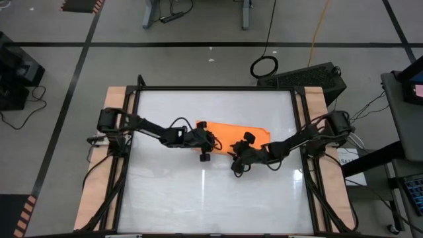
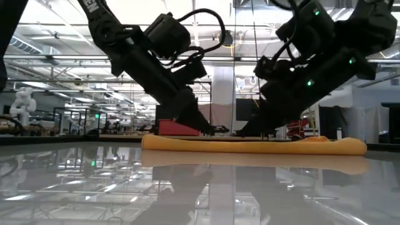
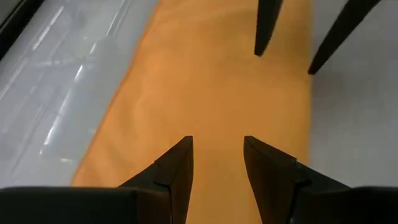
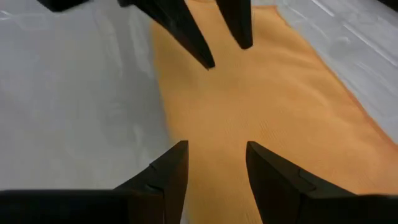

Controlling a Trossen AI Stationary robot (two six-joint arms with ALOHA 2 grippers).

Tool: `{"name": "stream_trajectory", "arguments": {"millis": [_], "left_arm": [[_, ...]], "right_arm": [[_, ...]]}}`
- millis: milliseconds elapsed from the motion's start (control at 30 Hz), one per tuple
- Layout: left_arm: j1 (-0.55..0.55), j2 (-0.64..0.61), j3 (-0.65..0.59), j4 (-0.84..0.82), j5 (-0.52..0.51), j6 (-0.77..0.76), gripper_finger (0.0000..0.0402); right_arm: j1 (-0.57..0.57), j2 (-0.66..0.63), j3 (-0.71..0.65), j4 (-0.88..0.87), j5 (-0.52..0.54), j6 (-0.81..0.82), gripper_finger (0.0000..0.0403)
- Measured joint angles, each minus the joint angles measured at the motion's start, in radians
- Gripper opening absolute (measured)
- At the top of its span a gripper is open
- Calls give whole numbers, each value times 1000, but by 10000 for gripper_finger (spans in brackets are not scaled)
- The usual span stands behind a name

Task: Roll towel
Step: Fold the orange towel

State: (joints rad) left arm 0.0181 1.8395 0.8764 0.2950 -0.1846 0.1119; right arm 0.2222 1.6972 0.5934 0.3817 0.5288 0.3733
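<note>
Both grippers — left (image 3: 217, 155), right (image 4: 217, 158) — hover with fingers spread over the flat towel (image 1: 231, 134); an uneven pinch could skew the roll.

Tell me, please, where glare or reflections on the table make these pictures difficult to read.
Low view: the glossy tabletop mirrors the ceiling lights and the orange towel like a second strip below it. Left wrist view: pale streaks of glare lie on the tabletop beside the towel. High view: only soft sheen, and the towel stays clear.
</note>
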Motion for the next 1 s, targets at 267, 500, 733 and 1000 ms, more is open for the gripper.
{"name": "stream_trajectory", "arguments": {"millis": [267, 500, 733, 1000], "left_arm": [[-42, 83, 0, 83, -6, 21, 148], [-67, 115, 5, 28, -78, 24, 147], [-72, 111, 5, -7, -89, 31, 147], [-72, 110, 2, -20, -95, 34, 147]], "right_arm": [[-13, 79, 0, 4, 28, 16, 152], [-3, 78, 4, -65, 32, 53, 152], [48, -6, 3, -283, 29, 120, 152], [136, -163, -2, -668, 13, 281, 152]]}}
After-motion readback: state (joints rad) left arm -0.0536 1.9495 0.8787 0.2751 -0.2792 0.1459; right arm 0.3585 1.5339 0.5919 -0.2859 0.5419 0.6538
